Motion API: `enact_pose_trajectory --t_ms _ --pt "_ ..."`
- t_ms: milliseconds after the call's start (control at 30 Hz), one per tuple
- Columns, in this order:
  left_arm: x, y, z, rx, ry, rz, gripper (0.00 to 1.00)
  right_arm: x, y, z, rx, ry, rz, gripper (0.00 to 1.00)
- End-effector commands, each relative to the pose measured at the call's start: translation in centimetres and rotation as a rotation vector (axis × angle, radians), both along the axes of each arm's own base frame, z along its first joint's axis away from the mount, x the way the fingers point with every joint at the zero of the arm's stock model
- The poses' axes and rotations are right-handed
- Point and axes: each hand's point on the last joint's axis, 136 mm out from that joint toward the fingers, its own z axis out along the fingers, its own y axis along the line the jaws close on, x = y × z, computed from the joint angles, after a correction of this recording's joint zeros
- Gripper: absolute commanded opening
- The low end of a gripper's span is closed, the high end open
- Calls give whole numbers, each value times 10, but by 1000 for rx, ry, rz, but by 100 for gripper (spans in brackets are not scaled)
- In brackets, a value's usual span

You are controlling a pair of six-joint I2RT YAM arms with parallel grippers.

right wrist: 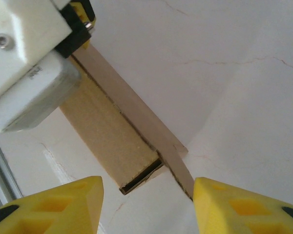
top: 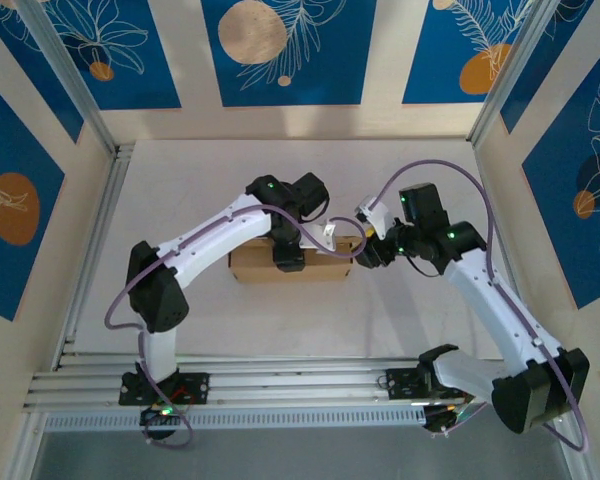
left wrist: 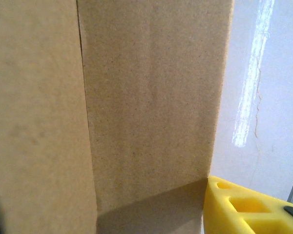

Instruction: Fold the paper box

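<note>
The paper box point(top: 250, 265) is a shallow brown cardboard mailer lying flat mid-table. My left gripper point(top: 288, 252) comes down on its middle. In the left wrist view the cardboard point(left wrist: 151, 112) spans the gap, its right edge against one yellow finger point(left wrist: 244, 209), and a nearer panel hides the other finger. My right gripper point(top: 365, 250) is open at the box's right end. In its wrist view the box end point(right wrist: 107, 131) shows a dark open slot. A narrow flap point(right wrist: 136, 109) runs down to the right finger point(right wrist: 239, 207), and the left finger point(right wrist: 58, 204) stands clear.
The white tabletop point(top: 180, 190) is fenced by walls with blue panels on three sides. Aluminium rails point(top: 280, 385) carry both arm bases along the near edge. The left arm's white wrist housing point(right wrist: 29, 63) hangs over the box's far part.
</note>
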Motion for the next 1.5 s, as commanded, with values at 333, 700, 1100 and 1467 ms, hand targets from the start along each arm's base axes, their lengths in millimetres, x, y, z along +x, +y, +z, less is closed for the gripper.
enact_pose_trajectory --t_ms 333,700,1100,1467 --pt "-5 -2 -10 -12 78 14 46 18 5 -4 18 49 13 42" --pt "1 -5 -13 -13 67 27 45 5 23 10 86 147 17 1" --pt "12 -6 -22 13 44 69 48 15 29 -12 56 358 -214 0" --pt "25 -6 -24 23 13 137 54 30 21 -16 118 306 -563 0"
